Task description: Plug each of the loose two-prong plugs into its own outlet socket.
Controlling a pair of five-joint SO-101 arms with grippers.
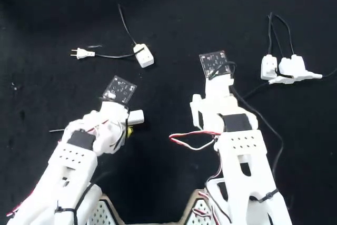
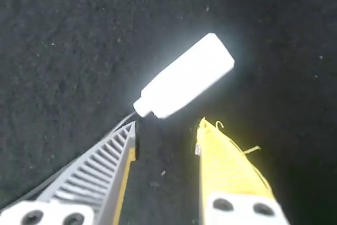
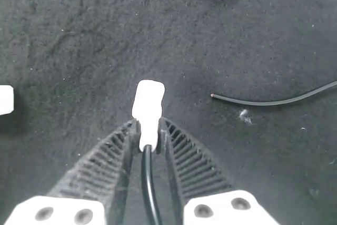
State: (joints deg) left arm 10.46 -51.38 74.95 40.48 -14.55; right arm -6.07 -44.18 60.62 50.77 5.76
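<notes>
Before pushing in, close left gripper (image 2: 167,130) on white socket block (image 2: 184,82) to brace it; found spread now, block lying on black table (image 1: 42,25) just past fingertips. Noted right gripper (image 3: 148,127) clenched on white plug (image 3: 148,94), cord trailing back; square prongs to slots, prongs hidden. Logged left arm angled inward, right arm straight out mid-table, wrists pitched down.

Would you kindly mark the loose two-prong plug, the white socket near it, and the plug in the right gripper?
loose two-prong plug (image 1: 86,53): high view, its white body.
white socket (image 1: 143,56): high view, its top face.
held plug (image 3: 148,100): right wrist view, its white head.
</notes>
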